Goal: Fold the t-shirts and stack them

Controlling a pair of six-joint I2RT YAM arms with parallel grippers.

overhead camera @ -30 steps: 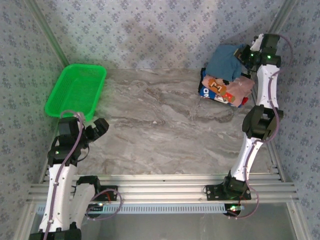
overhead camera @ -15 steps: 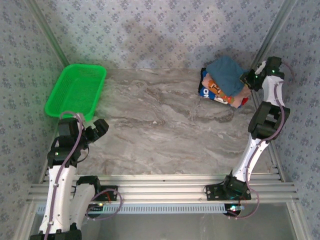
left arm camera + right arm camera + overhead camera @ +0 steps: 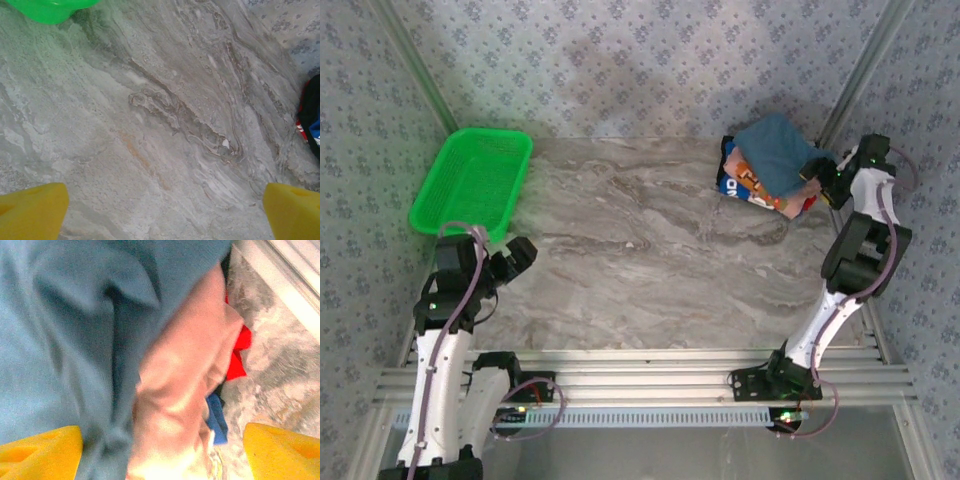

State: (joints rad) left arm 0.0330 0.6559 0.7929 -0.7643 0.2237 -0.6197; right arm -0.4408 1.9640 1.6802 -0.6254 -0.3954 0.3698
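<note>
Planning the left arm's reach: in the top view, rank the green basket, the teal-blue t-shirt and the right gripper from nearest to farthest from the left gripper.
From the left gripper:
1. green basket, just beyond it at the far left.
2. teal-blue t-shirt, atop the stack at the far right.
3. right gripper, right of that stack.

T-shirts: one pile, at the far right corner of the table (image 3: 620, 240).

Top item: teal-blue shirt (image 3: 775, 150), plain and dusty in tone. It is loosely bunched and creased, and it drapes over most of the pile.

Second item: pink shirt (image 3: 748, 172) with blocky red-brown print, exposed along the pile's left and near edges. The right wrist view shows it in soft, uneven folds, touching the teal cloth.

Bottom item: dark blue shirt (image 3: 731, 186) with white print, resting on the table.

A red cloth edge (image 3: 239, 352) protrudes at the pile's side, under the pink.
</note>
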